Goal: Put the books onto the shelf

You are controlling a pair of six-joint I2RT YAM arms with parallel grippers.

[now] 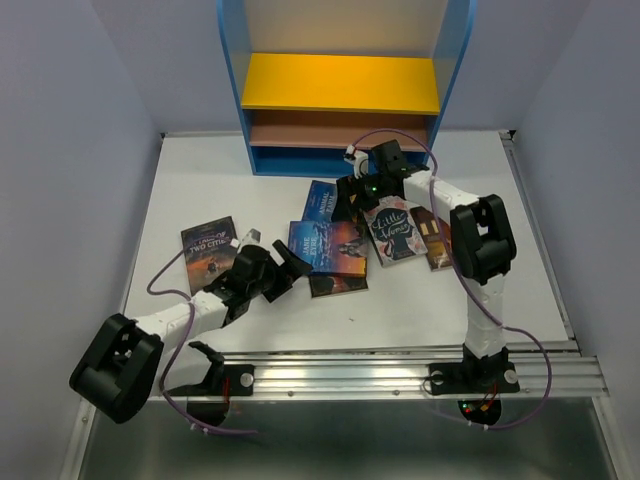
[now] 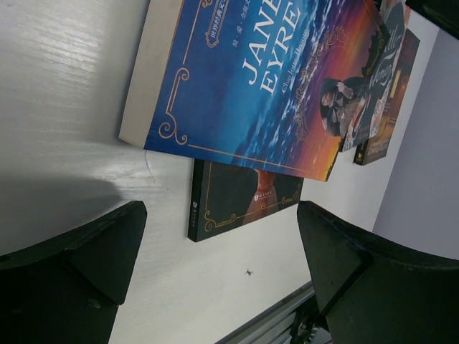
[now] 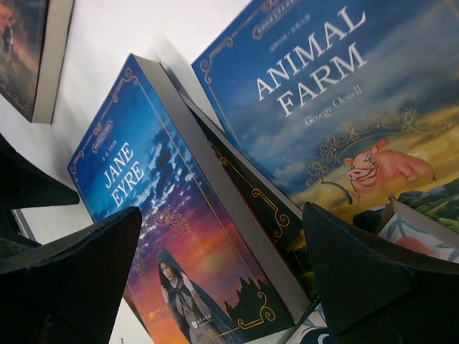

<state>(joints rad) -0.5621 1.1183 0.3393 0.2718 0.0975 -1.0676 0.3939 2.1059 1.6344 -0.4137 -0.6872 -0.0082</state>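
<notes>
On your white table point(image 1: 200, 180), your left gripper point(image 1: 290, 272) stands fully open and empty at eight o'clock from Jane Eyre point(image 1: 325, 245). Your right gripper point(image 1: 350, 205), equally wide, hovers empty over Animal Farm point(image 1: 320, 200).

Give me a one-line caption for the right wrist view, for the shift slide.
Right gripper, open, above Jane Eyre and Animal Farm, both face up on the white table.

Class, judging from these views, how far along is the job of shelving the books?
Done: nothing; the blue-framed shelf, yellow upper and brown lower boards, holds no book. In hand: nothing; the left gripper is open beside the blue Jane Eyre paperback, the right gripper open over the blue Animal Farm paperback. Left: all six books on the white table await shelving.
</notes>
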